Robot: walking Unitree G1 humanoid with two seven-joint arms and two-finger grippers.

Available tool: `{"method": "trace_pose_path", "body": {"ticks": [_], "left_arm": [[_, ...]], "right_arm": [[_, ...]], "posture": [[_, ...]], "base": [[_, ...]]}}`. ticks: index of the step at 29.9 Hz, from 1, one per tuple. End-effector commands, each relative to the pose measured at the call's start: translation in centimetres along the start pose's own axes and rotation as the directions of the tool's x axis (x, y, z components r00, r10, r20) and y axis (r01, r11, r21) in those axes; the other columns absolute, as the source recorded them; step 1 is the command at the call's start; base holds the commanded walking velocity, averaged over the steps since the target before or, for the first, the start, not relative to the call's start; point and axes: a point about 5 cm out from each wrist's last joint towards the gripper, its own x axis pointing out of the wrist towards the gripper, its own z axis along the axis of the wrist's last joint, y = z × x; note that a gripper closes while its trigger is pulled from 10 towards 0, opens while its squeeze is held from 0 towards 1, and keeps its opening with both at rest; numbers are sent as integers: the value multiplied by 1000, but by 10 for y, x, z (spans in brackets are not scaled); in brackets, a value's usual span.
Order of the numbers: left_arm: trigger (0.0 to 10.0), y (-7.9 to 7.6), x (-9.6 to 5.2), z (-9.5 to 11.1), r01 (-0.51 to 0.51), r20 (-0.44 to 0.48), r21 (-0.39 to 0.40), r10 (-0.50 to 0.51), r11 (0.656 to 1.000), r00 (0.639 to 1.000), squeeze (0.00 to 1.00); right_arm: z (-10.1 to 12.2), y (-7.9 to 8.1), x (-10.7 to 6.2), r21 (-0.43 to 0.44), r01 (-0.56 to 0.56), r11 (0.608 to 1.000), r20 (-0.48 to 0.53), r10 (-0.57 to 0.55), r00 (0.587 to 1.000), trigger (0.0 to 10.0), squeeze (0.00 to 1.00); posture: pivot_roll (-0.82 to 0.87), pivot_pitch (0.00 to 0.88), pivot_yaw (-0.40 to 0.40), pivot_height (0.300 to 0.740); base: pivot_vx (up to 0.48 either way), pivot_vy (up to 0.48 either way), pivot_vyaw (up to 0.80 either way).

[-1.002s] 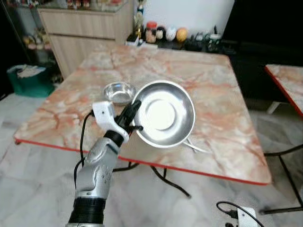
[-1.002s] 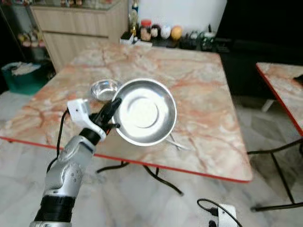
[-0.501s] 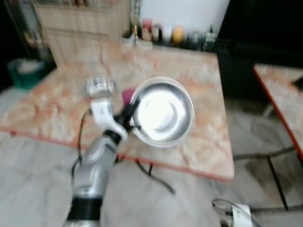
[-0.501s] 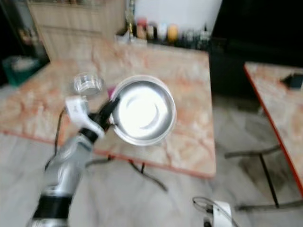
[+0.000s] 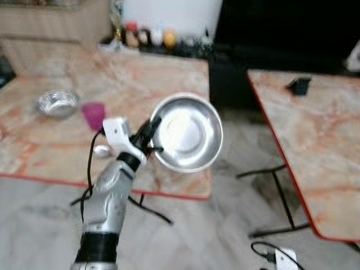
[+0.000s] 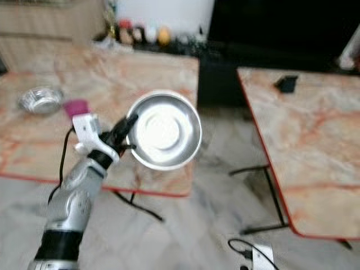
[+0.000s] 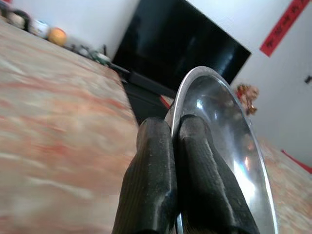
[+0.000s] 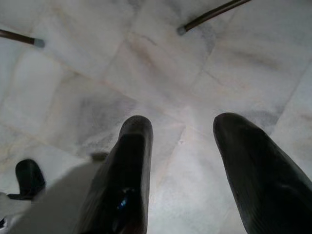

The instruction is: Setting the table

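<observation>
My left gripper (image 5: pixel 151 135) is shut on the rim of a shiny steel plate (image 5: pixel 187 134), held up in the air over the corner of the marble table (image 5: pixel 67 140). In the left wrist view both fingers (image 7: pixel 165 185) pinch the plate's edge (image 7: pixel 214 112). A small steel bowl (image 5: pixel 56 103), a magenta cup (image 5: pixel 93 115) and a spoon (image 5: pixel 102 150) lie on that table to the left. My right gripper (image 8: pixel 180 146) hangs open over the marble floor.
A second marble table (image 5: pixel 315 140) with a red edge stands to the right, a small dark object (image 5: pixel 298 85) on it. Between the tables is a strip of floor with black table legs (image 5: pixel 281 197). Jars and fruit (image 5: pixel 152 38) sit at the back.
The camera has swung to the right, so the first table slid left and the second table came into view. The left gripper still holds the plate in the same pose.
</observation>
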Motion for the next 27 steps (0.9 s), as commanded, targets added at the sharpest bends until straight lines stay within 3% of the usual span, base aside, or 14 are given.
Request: {"method": "trace_pose_path", "body": {"ticks": [1, 27], "left_arm": [[10000, -9, 5, 2, 35, 18, 2, -35, 999, 999, 0], [10000, -8, 9, 3, 31, 21, 13, -32, 999, 999, 0]], "right_arm": [[3, -6, 0, -6, 16, 1000, 4, -16, 1000, 10000, 0], [6, -6, 0, -2, 15, 1000, 13, -15, 1000, 10000, 0]], "posture": [[92, 0, -47, 727], [84, 0, -48, 727]], "base": [[0, -394, 0], [0, -393, 0]]}}
